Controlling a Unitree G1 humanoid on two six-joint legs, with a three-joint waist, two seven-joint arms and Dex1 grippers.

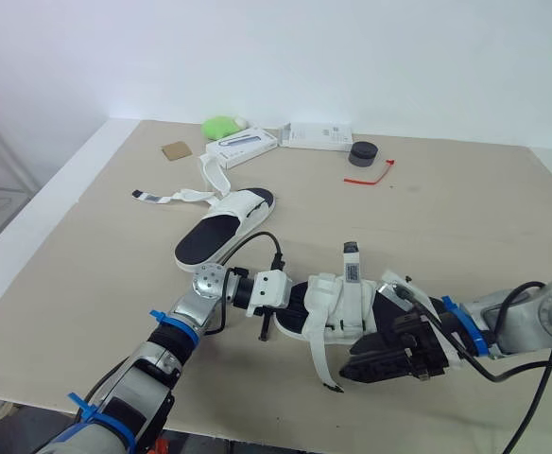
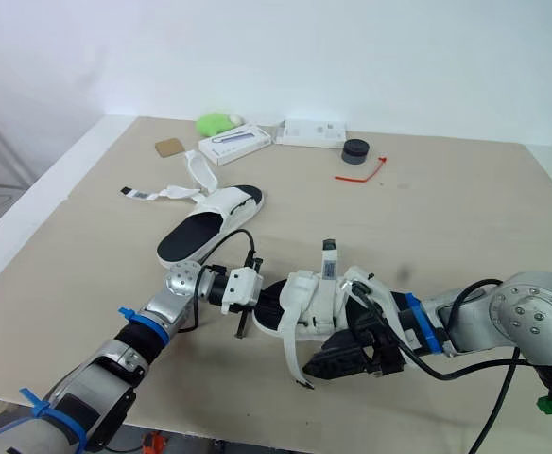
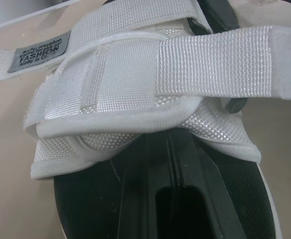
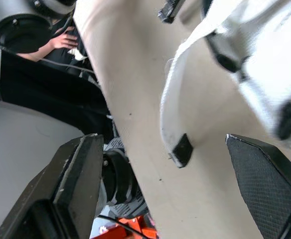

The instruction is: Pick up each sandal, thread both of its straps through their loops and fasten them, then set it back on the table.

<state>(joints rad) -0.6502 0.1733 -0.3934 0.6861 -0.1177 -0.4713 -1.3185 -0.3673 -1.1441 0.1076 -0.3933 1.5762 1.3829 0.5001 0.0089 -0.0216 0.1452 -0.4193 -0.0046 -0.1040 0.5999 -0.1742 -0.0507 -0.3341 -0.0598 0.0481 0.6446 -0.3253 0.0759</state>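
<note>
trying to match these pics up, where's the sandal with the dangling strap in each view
left eye view: sandal low centre, nearest the camera.
right eye view: sandal low centre, slightly further left.
left wrist view: sandal close up, white woven straps over black footbed.
right wrist view: sandal beyond the right gripper, which is open.
shared landmark: its dangling dark-tipped strap, seen in both eye views and the right wrist view.
</note>
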